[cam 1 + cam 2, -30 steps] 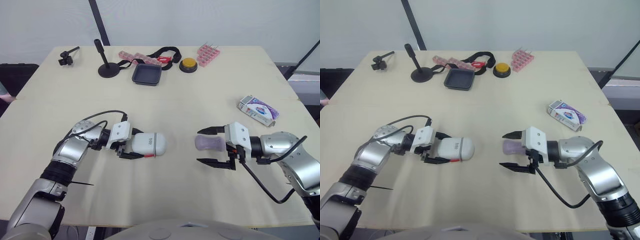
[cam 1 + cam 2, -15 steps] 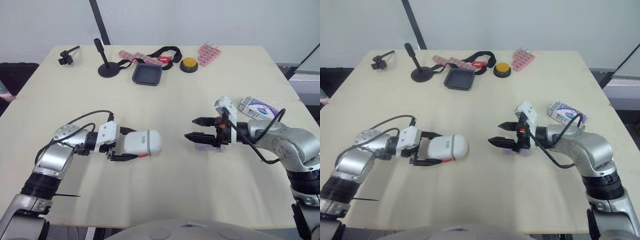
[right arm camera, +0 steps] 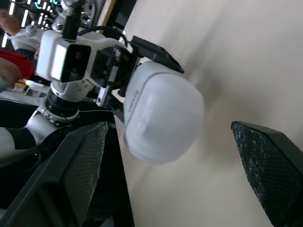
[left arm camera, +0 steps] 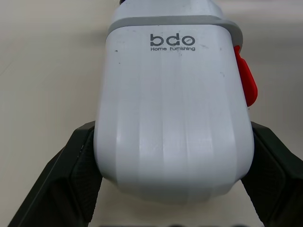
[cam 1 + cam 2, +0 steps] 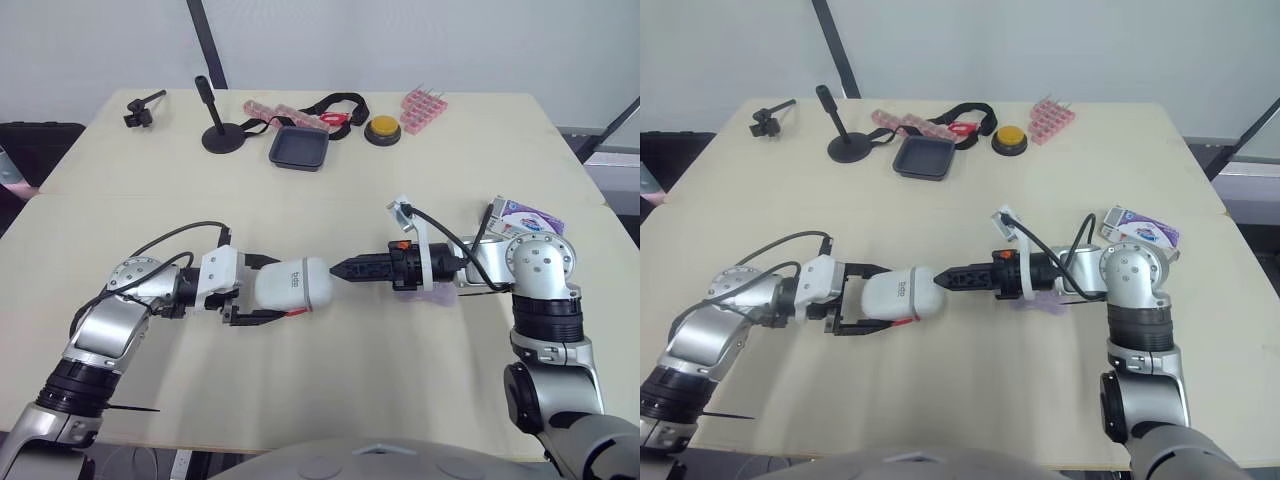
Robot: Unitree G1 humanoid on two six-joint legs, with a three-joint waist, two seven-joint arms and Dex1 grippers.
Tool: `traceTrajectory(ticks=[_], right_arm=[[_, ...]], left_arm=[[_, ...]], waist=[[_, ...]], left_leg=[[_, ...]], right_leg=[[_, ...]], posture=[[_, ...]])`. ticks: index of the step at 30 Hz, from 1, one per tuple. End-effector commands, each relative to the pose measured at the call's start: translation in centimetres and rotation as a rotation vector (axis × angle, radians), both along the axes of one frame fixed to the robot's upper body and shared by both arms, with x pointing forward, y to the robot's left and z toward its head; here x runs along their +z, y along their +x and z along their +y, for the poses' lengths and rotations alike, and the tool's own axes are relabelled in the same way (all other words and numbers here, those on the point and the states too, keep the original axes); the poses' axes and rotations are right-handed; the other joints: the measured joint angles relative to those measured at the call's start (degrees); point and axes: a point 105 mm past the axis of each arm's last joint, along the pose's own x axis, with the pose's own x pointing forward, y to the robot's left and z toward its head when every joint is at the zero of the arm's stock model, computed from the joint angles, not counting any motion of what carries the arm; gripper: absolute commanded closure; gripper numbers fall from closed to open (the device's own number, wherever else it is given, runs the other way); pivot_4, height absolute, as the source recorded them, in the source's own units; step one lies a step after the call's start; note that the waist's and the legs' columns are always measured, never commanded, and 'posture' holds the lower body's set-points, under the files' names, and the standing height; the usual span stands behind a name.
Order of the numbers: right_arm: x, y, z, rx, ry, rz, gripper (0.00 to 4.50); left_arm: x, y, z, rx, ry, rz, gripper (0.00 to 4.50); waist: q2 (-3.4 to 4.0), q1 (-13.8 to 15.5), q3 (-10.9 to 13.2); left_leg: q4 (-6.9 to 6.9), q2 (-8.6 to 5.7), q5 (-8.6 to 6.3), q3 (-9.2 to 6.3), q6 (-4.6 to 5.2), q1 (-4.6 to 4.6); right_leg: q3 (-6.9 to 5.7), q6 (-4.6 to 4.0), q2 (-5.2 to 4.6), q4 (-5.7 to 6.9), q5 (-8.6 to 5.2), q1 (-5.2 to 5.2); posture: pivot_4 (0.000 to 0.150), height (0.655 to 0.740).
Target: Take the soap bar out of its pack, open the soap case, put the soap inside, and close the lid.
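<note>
My left gripper [image 5: 278,291] is shut on the white soap case [image 4: 173,109], which carries a red latch and lies sideways just above the table, lid closed. Its fingers [image 4: 71,176] press both sides. My right gripper [image 5: 342,268] points left at the case's rounded end, almost touching it; its fingers [image 3: 71,175] stand wide open with nothing between them. The pale purple soap bar [image 5: 1040,301] lies on the table under the right wrist. The purple-and-white soap pack [image 5: 527,218] lies near the table's right edge.
Along the far edge stand a black stand [image 5: 218,135], a pink pill strip [image 5: 268,111], a black tray [image 5: 297,148], a black strap [image 5: 330,104], a yellow button [image 5: 379,127] and pink racks [image 5: 423,105]. A small black clamp [image 5: 143,105] sits far left.
The right gripper left the soap bar on the table, turned and reached left to the case's end. The left gripper raised the case slightly.
</note>
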Motion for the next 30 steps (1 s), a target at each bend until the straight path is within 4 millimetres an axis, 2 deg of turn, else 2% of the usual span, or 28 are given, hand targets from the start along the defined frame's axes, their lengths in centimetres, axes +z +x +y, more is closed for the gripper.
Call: traceTrajectory(ticks=[1,7,23,26,30], right_arm=[[0.6,-0.5,0.6,0.049,0.031,0.015,0.0],[0.5,-0.8,0.8,0.083,0.064,0.086,0.0],[-0.5,-0.7,0.8,0.1,0.014,0.148,0.0],[-0.8,0.0,0.5,0.065,0.006,0.169,0.0],[-0.3,-0.1,0.7,0.075,0.019,0.153,0.0]], left_arm=[[0.5,-0.1,-1.0,-0.03,-0.009,-0.051,1.04],[0.7,0.0,-2.2,-0.046,-0.027,-0.072,1.04],[1.4,-0.1,-2.8,-0.047,-0.053,-0.1,1.04],[1.4,-0.1,-2.8,-0.046,-0.052,-0.101,1.04],[1.4,0.0,-2.8,-0.047,-0.05,-0.101,1.04]], waist=[[0.0,0.0,0.0],[0.0,0.1,0.0],[-0.01,0.1,0.0],[-0.01,0.1,0.0],[0.0,0.1,0.0]], left_leg=[[0.0,0.0,0.0,0.0,0.0,0.0],[0.02,-0.01,0.01,0.0,-0.01,-0.02],[0.02,0.01,0.02,0.0,-0.03,-0.06],[0.02,0.01,0.02,0.0,-0.03,-0.05],[0.02,0.02,0.02,0.0,-0.03,-0.05]], right_leg=[[0.0,0.0,0.0,0.0,0.0,0.01],[-0.02,0.0,-0.02,0.0,0.0,0.02],[-0.04,0.0,-0.01,0.0,0.0,0.0],[-0.05,0.0,-0.01,-0.01,0.0,0.01],[-0.05,0.0,-0.01,0.0,0.0,0.01]], posture=[[0.15,0.74],[0.15,0.74],[0.15,0.74],[0.15,0.74],[0.15,0.74]])
